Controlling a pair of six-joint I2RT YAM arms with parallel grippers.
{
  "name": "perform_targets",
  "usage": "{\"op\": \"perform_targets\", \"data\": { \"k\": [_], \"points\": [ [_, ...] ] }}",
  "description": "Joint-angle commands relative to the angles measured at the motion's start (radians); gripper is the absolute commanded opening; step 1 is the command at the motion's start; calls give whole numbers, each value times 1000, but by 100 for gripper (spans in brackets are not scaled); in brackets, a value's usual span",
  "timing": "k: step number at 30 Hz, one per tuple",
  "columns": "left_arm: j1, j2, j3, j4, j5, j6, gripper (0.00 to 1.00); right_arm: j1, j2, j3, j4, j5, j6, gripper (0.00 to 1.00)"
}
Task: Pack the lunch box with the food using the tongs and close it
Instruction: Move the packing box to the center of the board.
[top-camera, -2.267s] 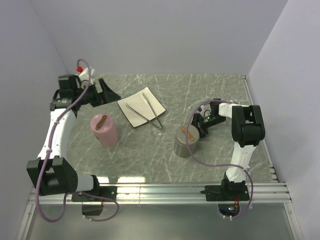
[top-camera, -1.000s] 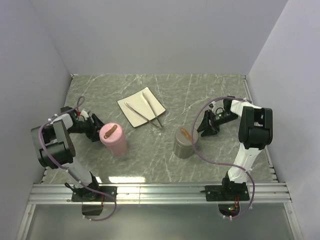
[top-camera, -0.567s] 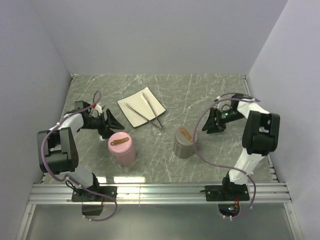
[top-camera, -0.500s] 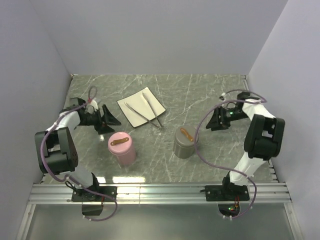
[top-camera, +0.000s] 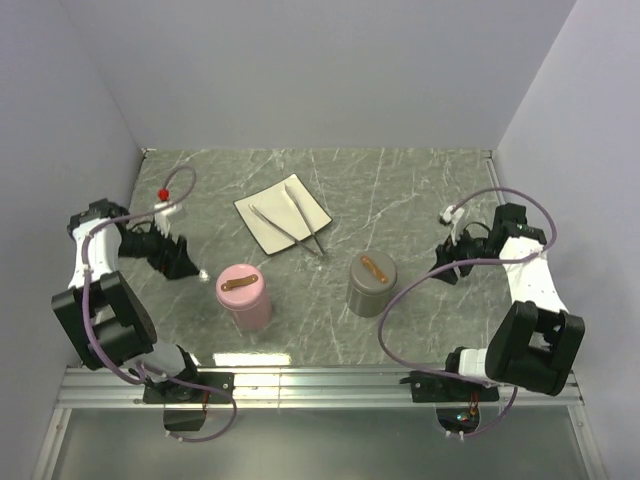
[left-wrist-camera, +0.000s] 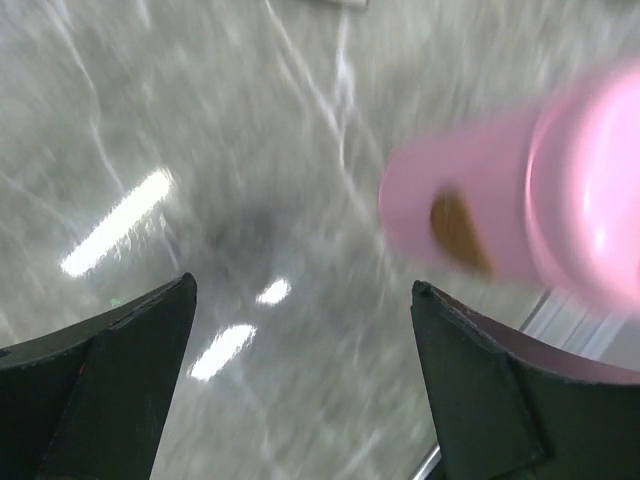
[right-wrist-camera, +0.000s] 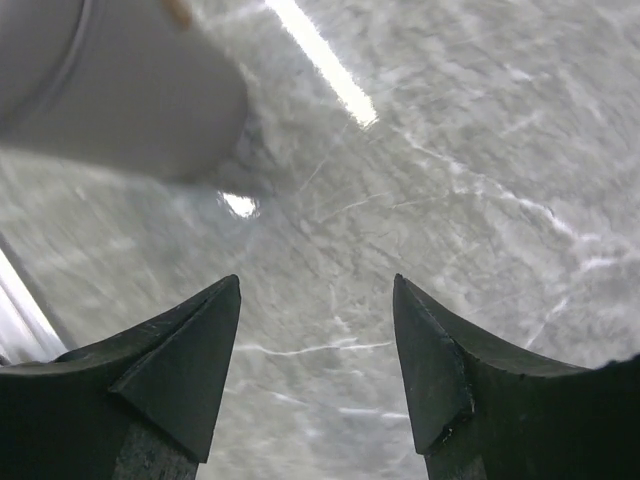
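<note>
Grey tabletop veined white; 1 pink canister, 1 grey canister, both with brown handles; white plate; silver tongs.

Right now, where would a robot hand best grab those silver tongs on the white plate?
Probably mid-length on the tongs, coming from straight above and closing across both thin arms. They lie flat on the plate, splayed open, and are joined only at the near-right end.

A white square plate is lying cornerwise on the grey marbled tabletop, toward the back middle. Pale lavender walls are enclosing the table, and an aluminium rail is running along its near edge.
</note>
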Motion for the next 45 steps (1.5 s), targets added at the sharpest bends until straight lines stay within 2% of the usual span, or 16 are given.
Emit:
{"op": "perform_targets", "data": {
  "k": [1,3,5,7,13,18,21,22,28,34,43,45],
  "points": [
    [59,-86,-81,-226,-79,567,95,8,-81,-84,-28,-5,-324,70],
    [71,-113,-156,-226,-103,716,95,20,-116,-132,-21,9,-439,70],
    [74,-141,-225,-228,-100,846,95,28,-184,-210,11,0,-473,70],
    [74,-147,-256,-226,-38,897,97,58,-268,-294,91,-10,-479,71],
    [61,-101,-313,-226,136,1001,99,230,-469,-475,326,15,-332,75],
    [-37,-129,-382,-214,191,1064,99,301,-458,-499,390,35,-249,75],
    [-117,-179,-413,-69,226,893,98,327,-411,-486,433,53,-216,75],
    [-134,-205,-422,24,231,836,97,328,-391,-474,444,50,-203,75],
    [-254,-277,-489,264,231,522,95,399,-345,-448,499,79,-134,75],
    [-326,-297,-503,453,248,296,94,509,-351,-462,567,114,-42,75],
    [-440,-321,-540,750,240,-1,94,555,-294,-454,689,139,131,75],
    [-499,-314,-543,800,225,-54,93,572,-285,-453,708,145,162,76]
  ]
}}
